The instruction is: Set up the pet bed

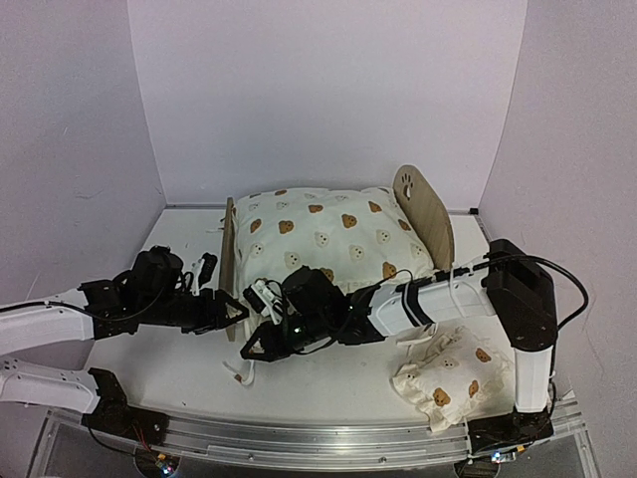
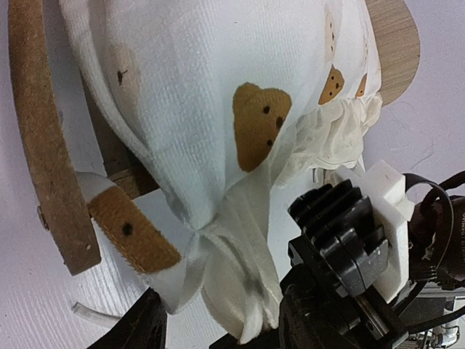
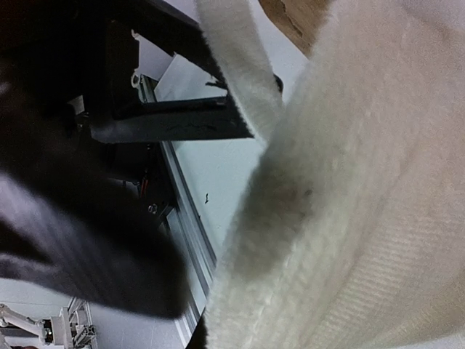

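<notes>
The pet bed stands mid-table, its paw-print headboard on the right and its low footboard on the left. A cream bear-print cushion lies on it. In the left wrist view the cushion's corner and its ties hang between the fingers of my left gripper, which stand apart, so it is open beside the footboard. My right gripper is at the cushion's front left corner. Cream fabric fills its wrist view and hides its fingertips. It is shut on that fabric.
A small bear-print pillow lies at the front right, near the right arm's base. A loose tie rests on the table under my right gripper. White walls close in the back and both sides, and a metal rail runs along the near edge.
</notes>
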`<move>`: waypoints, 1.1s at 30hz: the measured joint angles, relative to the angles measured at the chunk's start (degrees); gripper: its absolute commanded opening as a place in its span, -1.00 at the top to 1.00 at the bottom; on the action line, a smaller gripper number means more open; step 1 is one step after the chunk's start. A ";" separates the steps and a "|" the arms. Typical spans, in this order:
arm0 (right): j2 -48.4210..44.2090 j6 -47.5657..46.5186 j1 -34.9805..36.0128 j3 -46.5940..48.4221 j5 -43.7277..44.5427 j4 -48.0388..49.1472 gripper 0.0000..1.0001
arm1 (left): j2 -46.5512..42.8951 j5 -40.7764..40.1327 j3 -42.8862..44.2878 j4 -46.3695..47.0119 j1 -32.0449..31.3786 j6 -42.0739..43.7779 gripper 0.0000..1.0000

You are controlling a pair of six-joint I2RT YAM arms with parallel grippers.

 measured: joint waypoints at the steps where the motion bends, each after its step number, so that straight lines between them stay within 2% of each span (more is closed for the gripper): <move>1: 0.00 0.00 0.00 0.00 0.00 0.02 0.90 | 0.59 -0.07 0.00 0.68 0.00 0.24 0.08; 5: 0.00 0.00 0.00 0.00 0.00 0.17 0.90 | 3.08 -2.01 0.94 1.57 0.00 1.66 0.45; 10: 0.00 0.04 0.02 0.00 0.02 0.42 0.90 | 4.24 -8.09 5.38 1.79 0.00 4.85 0.99; 17: 0.00 0.26 0.00 -0.02 0.22 0.79 0.90 | 9.20 -16.46 13.33 2.32 0.83 11.67 1.00; 18: 0.00 0.26 0.00 -0.02 0.26 0.81 0.90 | 9.53 -17.51 13.94 1.99 1.16 12.41 0.93; 22: 0.00 0.26 0.00 -0.02 0.57 0.83 0.89 | 9.40 -18.73 15.15 -0.20 2.05 15.52 0.10; 25: -0.02 0.22 0.00 0.00 2.34 0.83 0.83 | 7.10 -17.00 14.43 -1.79 2.21 17.77 -0.26; 27: -0.02 0.20 0.00 0.13 3.96 0.81 0.83 | 2.95 -16.83 12.39 -2.86 2.14 18.32 -0.32; 30: -0.02 -0.44 0.00 1.42 6.58 0.76 0.79 | -2.73 -17.49 10.29 -5.88 2.23 18.10 -0.30; 33: -0.17 -1.16 -0.02 2.86 8.00 1.20 0.69 | -1.97 -18.14 10.34 -6.93 2.36 16.92 -0.27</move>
